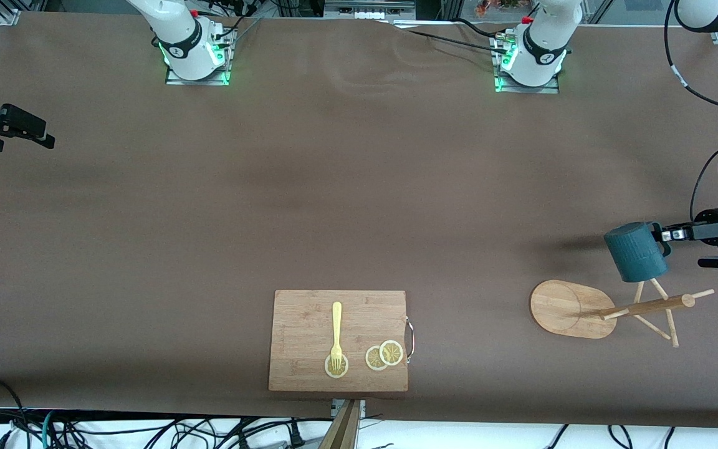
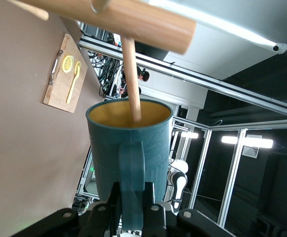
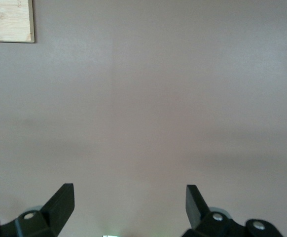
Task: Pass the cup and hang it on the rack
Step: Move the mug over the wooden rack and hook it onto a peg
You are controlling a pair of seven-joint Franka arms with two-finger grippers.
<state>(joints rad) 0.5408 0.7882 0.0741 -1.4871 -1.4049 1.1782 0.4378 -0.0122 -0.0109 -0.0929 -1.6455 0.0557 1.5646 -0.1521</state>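
Holding the cup (image 1: 636,252) by its loop handle, my left gripper (image 1: 667,236) is pinched shut on it and has it up in the air over the rack (image 1: 621,308), at the left arm's end of the table. In my left wrist view one thin peg (image 2: 131,79) crosses the cup's open mouth, and I cannot tell whether its tip is inside the rim or only in front of it. The cup is not hanging on any peg yet, so I judge the hanging is not done.

To do this well I would line the cup's open mouth up with a peg, come in along the peg's own slope, and let go only once the mouth sits well down over it. The pegs are thin and the rack looks light, so a sideways knock from the cup wall could tip it.

My right gripper (image 3: 129,202) waits with its fingers spread wide over bare table at the right arm's end, well apart. The cutting board (image 1: 309,374), with a fork (image 1: 336,333) and lemon slices (image 1: 384,355) on it, lies toward the table's middle, well apart from the rack, and blocks nothing.
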